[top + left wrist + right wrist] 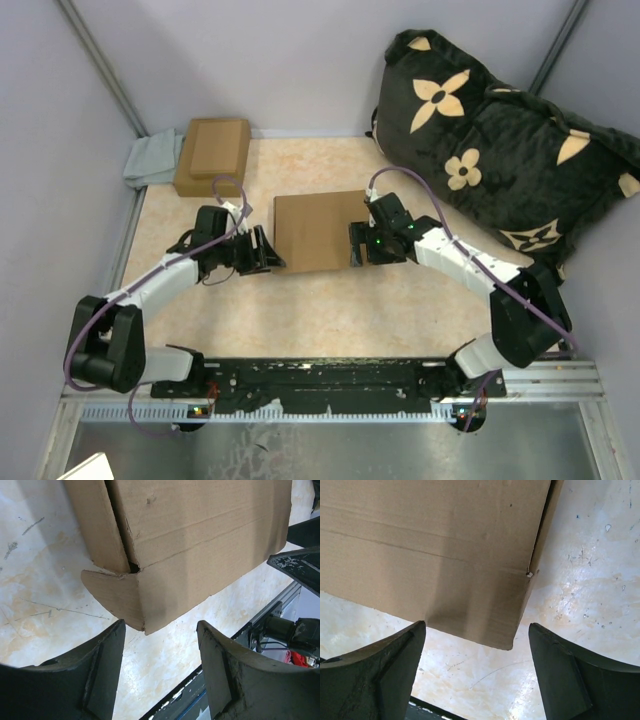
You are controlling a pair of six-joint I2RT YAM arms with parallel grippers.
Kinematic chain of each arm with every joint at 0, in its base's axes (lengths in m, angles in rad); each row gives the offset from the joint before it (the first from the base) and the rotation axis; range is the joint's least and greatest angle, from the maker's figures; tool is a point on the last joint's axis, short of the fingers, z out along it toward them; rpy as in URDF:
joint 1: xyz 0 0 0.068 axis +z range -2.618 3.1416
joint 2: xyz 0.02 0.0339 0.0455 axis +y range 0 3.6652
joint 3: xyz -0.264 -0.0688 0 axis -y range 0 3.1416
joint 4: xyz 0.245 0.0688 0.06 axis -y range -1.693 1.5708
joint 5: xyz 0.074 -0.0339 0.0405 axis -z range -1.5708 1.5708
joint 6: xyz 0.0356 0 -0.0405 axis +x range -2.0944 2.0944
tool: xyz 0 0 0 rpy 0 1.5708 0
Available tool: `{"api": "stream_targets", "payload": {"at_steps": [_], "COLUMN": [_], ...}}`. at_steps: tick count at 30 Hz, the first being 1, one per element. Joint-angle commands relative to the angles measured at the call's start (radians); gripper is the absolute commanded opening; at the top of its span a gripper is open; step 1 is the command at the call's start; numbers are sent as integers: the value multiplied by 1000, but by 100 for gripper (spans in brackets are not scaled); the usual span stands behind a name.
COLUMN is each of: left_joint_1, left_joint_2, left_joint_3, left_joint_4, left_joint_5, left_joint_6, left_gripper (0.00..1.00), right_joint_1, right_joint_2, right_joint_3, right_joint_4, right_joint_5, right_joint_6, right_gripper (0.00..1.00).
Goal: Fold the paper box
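The paper box (318, 230) lies closed and flat in the middle of the table, plain tan cardboard. My left gripper (268, 250) stands open at its left edge near the front corner. In the left wrist view that corner of the box (200, 535), with a rounded tab sticking out of the side, sits just ahead of the open left gripper (161, 625), untouched. My right gripper (358, 245) is open at the box's right edge. From the right wrist, the front right corner of the box (435, 545) lies just beyond the tips of the right gripper (477, 625).
A smaller brown cardboard box (212, 155) sits at the back left beside a grey cloth (150, 160). A large black pillow with tan flowers (500, 150) fills the back right. The arms' black base rail (330, 380) runs along the near edge.
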Motion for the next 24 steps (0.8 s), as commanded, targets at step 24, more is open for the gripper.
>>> {"api": "stream_targets", "payload": {"at_steps": [24], "left_joint_1": [-21], "left_joint_2": [14], "left_joint_3": [-50], "left_joint_4": [115], "left_joint_5": [213], "left_joint_6": [-17], "left_gripper": [60], "right_joint_1": [-7], "right_joint_2": [-109], "right_joint_3": [0], "right_joint_4": [-3], "right_joint_5": [-82], "right_joint_6": [3], "right_gripper": [81]}}
